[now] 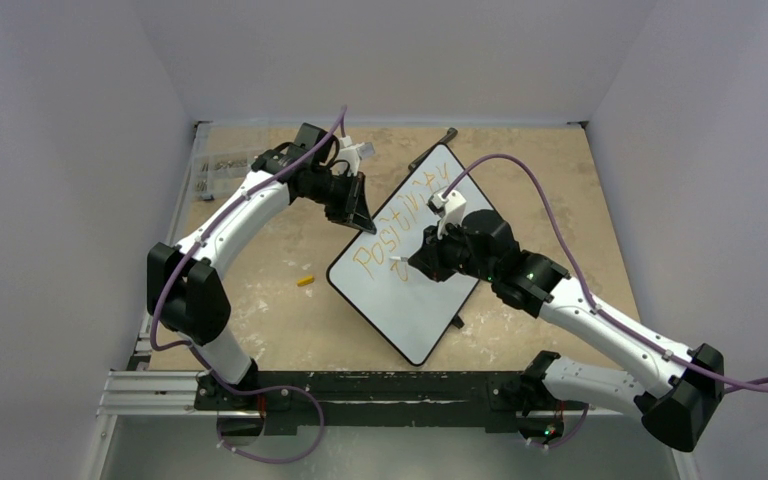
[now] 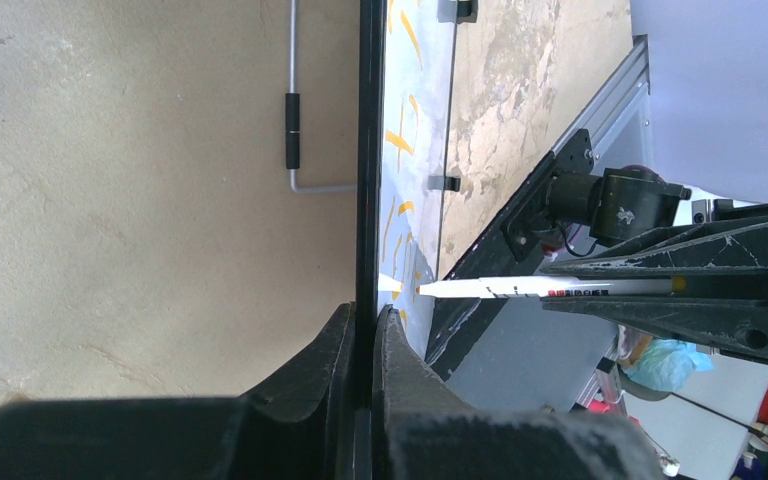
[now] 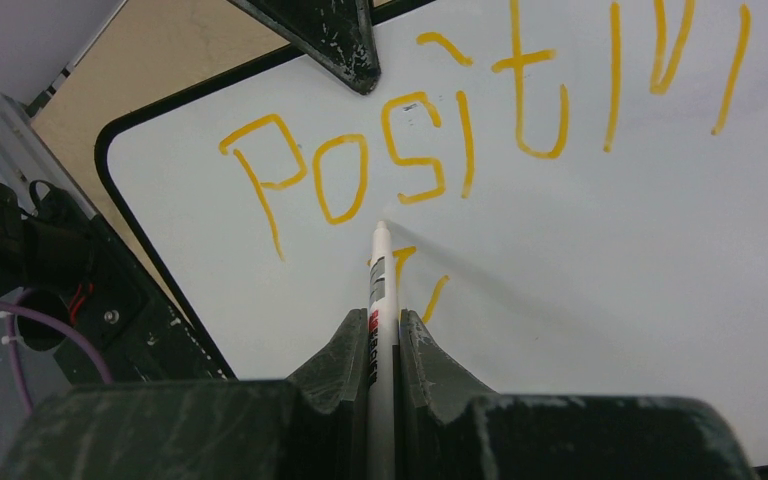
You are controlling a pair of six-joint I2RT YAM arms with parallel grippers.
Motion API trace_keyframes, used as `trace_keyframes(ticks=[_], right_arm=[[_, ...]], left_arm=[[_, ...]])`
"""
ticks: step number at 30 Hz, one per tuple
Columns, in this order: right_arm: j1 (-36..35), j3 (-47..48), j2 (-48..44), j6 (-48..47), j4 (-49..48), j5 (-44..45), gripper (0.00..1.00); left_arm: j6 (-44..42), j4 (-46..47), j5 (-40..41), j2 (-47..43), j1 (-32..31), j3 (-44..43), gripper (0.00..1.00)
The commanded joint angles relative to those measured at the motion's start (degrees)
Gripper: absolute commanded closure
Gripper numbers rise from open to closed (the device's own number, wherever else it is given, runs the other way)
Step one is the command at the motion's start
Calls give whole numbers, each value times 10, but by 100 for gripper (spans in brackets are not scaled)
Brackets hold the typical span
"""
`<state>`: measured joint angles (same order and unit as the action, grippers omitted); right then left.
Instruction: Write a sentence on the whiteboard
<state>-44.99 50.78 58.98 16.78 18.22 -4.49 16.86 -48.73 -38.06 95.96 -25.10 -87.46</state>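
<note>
Right gripper point(image 3: 384, 325): clamped on slim marker point(image 3: 381, 265), tip at whiteboard point(image 3: 600, 280). Left gripper point(image 2: 365, 322): pinching its left frame edge. Whiteboard: likely rigid, light, slick; best edge-held.

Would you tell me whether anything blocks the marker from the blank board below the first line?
Nothing visible does: the whiteboard beside the marker has only lettering on it, and the left fingers clamp only its edge above the lettering.

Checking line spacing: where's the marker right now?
Right wrist view: the marker is clamped in the right claw, its tip at the whiteboard just below the orange "Posi" lettering.
</note>
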Motion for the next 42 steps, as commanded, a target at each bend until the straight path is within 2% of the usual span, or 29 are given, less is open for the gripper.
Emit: trace_keyframes(ticks=[1,22,42], right_arm=[[-1,26,-1,-24,-37,-20,100],[-2,3,-15,-51,-45,-32,100],[-2,-35,24,-42,-62,-12,100]], left_arm=[[-3,28,45,-16,1,2,100],[-1,23,48,-26,2,-3,100],[-1,25,47,-27,2,0,100]])
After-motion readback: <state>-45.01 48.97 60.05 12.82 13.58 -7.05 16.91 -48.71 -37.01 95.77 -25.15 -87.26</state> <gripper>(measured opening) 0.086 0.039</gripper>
